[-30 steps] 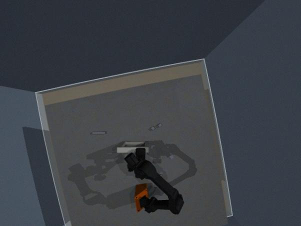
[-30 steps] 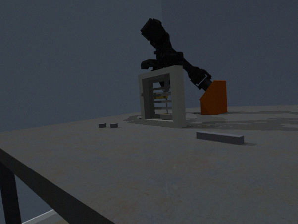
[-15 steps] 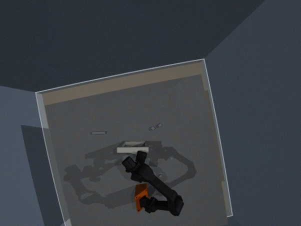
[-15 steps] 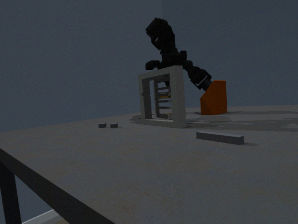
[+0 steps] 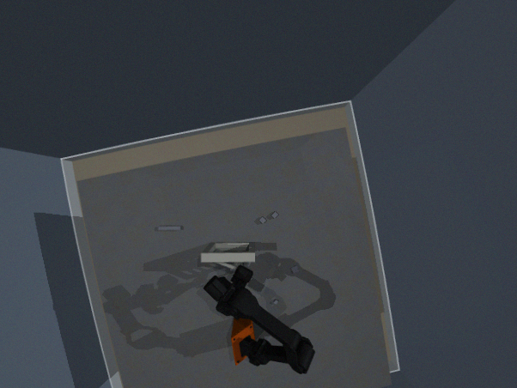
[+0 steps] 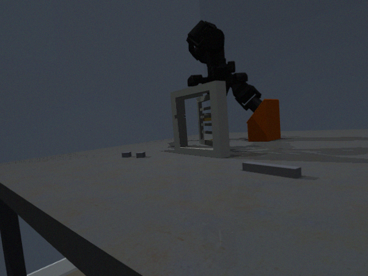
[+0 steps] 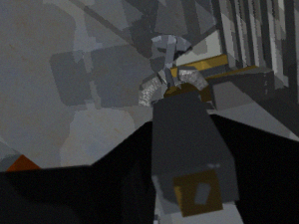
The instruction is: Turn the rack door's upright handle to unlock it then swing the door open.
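Long bar [image 5: 168,228] [image 6: 271,170]: far left from above, lying on the table beyond the frame, well apart from the work.
Rack door [image 5: 225,264] [image 6: 200,122] [image 7: 253,46]: ajar, its free side swung out of the frame toward the robot; by my judgement it is unlocked but well short of 80 degrees.
Door frame [image 5: 228,257] [image 6: 220,122]: upright, with the arm close by its top edge. Keep the wrist off that edge as it comes round.
Handle [image 7: 191,135]: at the door's front, upright between the 2 fingers.
Gripper [image 7: 180,126]: closed firmly on the handle – a held grip, not an empty one.
Swing: the step in hand. Draw the handle along an arc about the hinge, turning the wrist with the door so the fingers do not pry or slide. Keep the quarter turn in the handle throughout.
Orange base [image 5: 243,339] [image 6: 264,122]: on the robot's side, so the elbow should fold without crowding the door.
Loose blocks: 2 [image 5: 263,220] [image 5: 275,215] [image 6: 126,154] [image 6: 140,154] beyond the frame, and 2 more [image 5: 275,302] [image 5: 294,269] on the robot's side – stay high over these.
Release: only past 80 degrees; open wide, then back straight off.
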